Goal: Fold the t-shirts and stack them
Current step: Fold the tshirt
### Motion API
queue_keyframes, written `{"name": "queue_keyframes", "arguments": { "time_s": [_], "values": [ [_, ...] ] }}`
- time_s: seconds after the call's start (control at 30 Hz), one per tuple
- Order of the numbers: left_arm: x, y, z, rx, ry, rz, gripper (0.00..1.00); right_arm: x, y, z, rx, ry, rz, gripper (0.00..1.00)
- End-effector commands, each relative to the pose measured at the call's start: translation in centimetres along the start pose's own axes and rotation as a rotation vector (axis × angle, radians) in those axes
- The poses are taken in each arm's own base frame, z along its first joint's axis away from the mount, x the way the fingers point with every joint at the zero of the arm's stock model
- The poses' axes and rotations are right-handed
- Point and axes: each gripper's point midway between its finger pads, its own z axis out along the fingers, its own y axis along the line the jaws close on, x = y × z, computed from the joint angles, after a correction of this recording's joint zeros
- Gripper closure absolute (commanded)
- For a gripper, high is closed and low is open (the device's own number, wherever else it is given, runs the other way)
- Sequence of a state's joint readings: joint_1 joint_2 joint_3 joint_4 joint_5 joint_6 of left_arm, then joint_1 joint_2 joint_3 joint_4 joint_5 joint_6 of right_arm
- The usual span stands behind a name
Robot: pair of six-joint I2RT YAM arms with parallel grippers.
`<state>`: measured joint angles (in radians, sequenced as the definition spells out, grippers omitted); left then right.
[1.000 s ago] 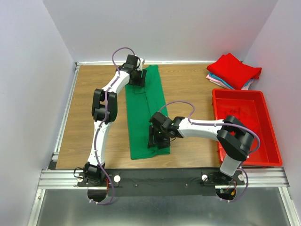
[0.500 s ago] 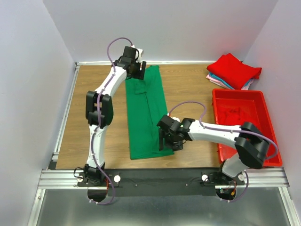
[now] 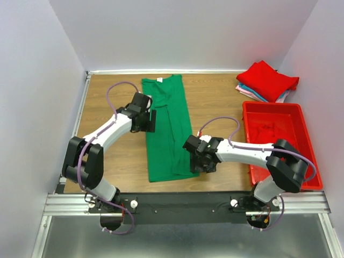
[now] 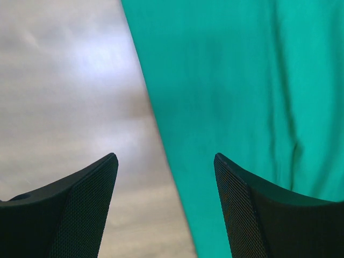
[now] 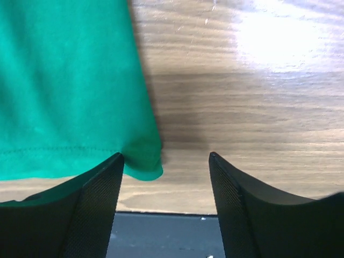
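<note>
A robotics lab test cell: 3 plain white walls [image 3: 188,32] box in a wood-grain counter [image 3: 215,97], and a white left arm [image 3: 110,131] and right arm [image 3: 244,152] are bolted to an aluminium extrusion rail [image 3: 70,203] along its near edge.

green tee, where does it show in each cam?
Top external: green tee, a long strip down mid-table.
Left wrist: green tee fills the right side.
Right wrist: green tee upper left, hem corner low.
Shared landmark: wood tabletop bordering it.
</note>
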<state>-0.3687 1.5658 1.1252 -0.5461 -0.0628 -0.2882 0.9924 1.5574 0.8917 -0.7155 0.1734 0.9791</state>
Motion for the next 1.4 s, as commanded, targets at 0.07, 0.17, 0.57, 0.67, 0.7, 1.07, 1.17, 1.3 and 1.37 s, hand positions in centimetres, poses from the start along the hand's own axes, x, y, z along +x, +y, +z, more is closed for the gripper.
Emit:
{"name": "queue_keyframes", "arguments": {
  "time_s": [0.07,0.17,0.57,0.67,0.7,1.07,1.17,1.3,1.37],
  "values": [
    [3.1,-0.6,-2.1,-0.02,0.015,-0.097,0.2,-1.5,-0.2,0.7,0.029,-0.062,-0.009,0.39],
    [4.7,0.0,-3.3,-0.053,0.033,-0.115,0.2,-1.1,-0.3,0.9,0.019,-0.05,-0.024,0.45],
    [13.2,-1.5,-5.6,-0.056,0.182,-0.162,0.2,1.5,-1.7,1.6,0.012,0.028,-0.039,0.91],
    [14.5,-2.5,-6.2,-0.034,0.216,-0.15,0.2,2.0,-2.2,1.6,0.019,0.034,-0.022,0.98],
    [14.8,-2.8,-6.6,-0.018,0.221,-0.15,0.2,2.1,-2.3,1.7,0.023,0.037,-0.022,0.98],
    [18.5,-4.9,-7.9,0.053,0.295,-0.121,0.34,1.9,-2.2,1.6,0.024,0.031,-0.007,0.98],
    [20.0,-5.2,-6.9,0.074,0.334,-0.11,0.41,1.9,-2.2,1.6,0.02,0.031,0.008,0.98],
    [20.9,-5.6,-6.6,0.083,0.366,-0.097,0.47,1.8,-2.1,1.2,0.01,0.019,0.032,0.98],
    [20.7,-5.9,-6.5,0.095,0.359,-0.104,0.47,1.9,-2.2,1.2,0.009,0.017,0.043,0.98]
  ]
}}
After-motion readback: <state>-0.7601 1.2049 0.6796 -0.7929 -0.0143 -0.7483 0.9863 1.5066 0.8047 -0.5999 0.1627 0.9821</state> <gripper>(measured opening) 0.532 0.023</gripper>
